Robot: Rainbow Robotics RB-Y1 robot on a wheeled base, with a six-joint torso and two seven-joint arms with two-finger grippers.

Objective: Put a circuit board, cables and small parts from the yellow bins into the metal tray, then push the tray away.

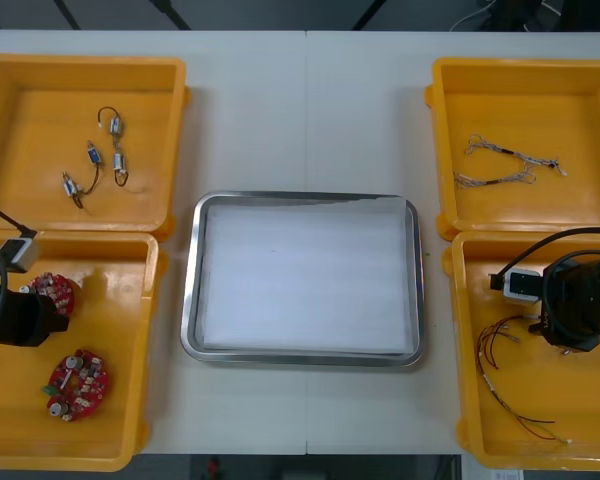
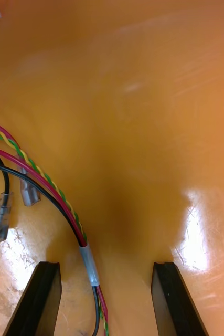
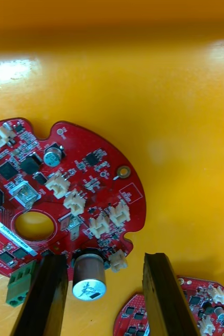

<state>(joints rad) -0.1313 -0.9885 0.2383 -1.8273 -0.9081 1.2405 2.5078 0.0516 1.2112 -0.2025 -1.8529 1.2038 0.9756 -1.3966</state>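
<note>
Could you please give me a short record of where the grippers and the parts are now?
Metal tray: between the bins, white inside, nothing in it
Left gripper: open, low in near left bin, straddling a circuit board at its edge
Right gripper: open, low in near right bin, straddling coloured cables
Far left bin: small metal parts
Far right bin: twisted cables

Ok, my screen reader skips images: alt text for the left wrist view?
The left gripper hangs open over a round red circuit board in a yellow bin, the board's edge between its fingers. A second board lies beside it.
</note>
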